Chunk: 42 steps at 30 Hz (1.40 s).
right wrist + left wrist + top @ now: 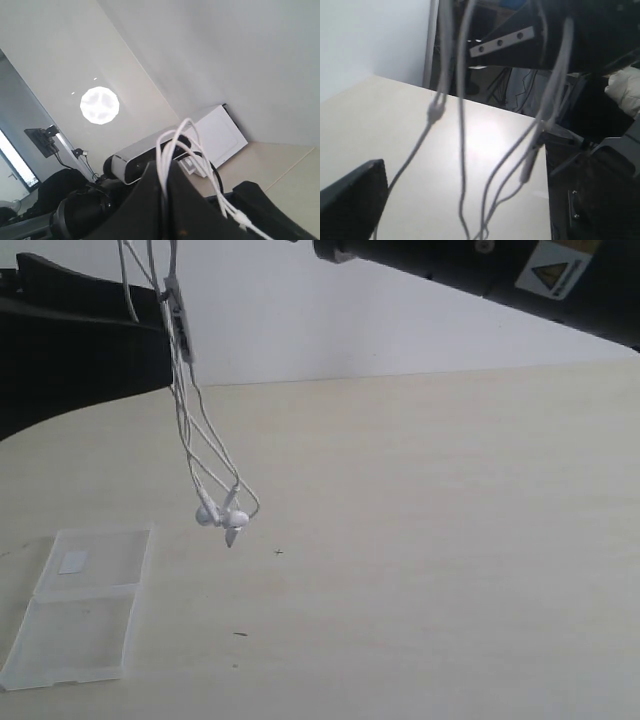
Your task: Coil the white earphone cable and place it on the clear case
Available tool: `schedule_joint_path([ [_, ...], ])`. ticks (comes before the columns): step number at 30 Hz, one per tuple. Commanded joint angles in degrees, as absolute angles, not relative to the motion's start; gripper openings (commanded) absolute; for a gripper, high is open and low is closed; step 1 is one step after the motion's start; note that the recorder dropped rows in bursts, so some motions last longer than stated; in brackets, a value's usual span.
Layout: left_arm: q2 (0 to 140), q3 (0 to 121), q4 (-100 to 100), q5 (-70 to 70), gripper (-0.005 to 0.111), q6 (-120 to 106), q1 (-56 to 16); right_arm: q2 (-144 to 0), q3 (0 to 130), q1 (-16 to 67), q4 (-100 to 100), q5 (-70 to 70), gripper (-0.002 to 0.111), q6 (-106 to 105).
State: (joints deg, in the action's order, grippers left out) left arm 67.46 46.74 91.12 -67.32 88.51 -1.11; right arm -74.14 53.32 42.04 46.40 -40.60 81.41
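In the right wrist view we see the right pincer (167, 187) shut tight on the white earphone cable (172, 145). Loops of it poke out past the tips. The outside view does not show that pincer, only its black arm (480, 270) at the top. There the cable hangs far down below the pincer in a few strands. The remote (180, 325) is high up and the two earbuds (222, 515) dangle at the low end.

The clear case (80, 610) lies open on the bench (450, 540), well below the pincers and apart from the earbuds. It has a small white sticker (72, 562) on one half.

In the left wrist view the left pincer (465, 200) is wide open and holds nothing. Blurry strands hang right in front of it, beside its dark finger (350, 200), and hide part of the bench.
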Motion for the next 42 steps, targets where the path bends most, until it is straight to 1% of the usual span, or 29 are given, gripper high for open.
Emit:
schedule_joint_path([
  [1,67.7,46.7,91.2,-65.4,0.098,87.9,-4.6,-74.8,53.8,42.0,44.1,-41.0,0.000,79.0],
  [5,67.7,46.7,92.7,-59.1,0.098,87.3,-8.1,-74.8,53.8,42.0,41.9,-40.4,0.000,77.7],
  [13,67.7,46.7,92.4,-51.9,0.098,87.1,-11.5,-74.8,53.8,42.0,40.9,-40.0,0.000,77.6],
  [21,67.7,46.7,92.0,-49.1,0.098,87.1,-11.6,-74.8,53.8,42.0,40.3,-40.4,0.000,77.3],
  [37,70.7,46.7,89.3,-49.3,0.098,87.1,-11.6,-74.8,53.8,42.0,38.8,-41.9,0.000,76.5],
  [38,70.7,46.7,89.4,-49.3,0.098,87.1,-11.6,-74.8,53.8,42.0,38.8,-41.9,0.000,76.5],
  [40,70.7,46.7,89.4,-49.2,0.093,87.1,-11.6,-74.8,53.8,42.0,38.8,-41.9,0.000,76.5],
  [42,70.7,46.7,89.4,-49.2,0.081,87.1,-11.6,-74.8,53.8,42.0,38.8,-41.9,0.000,76.5],
])
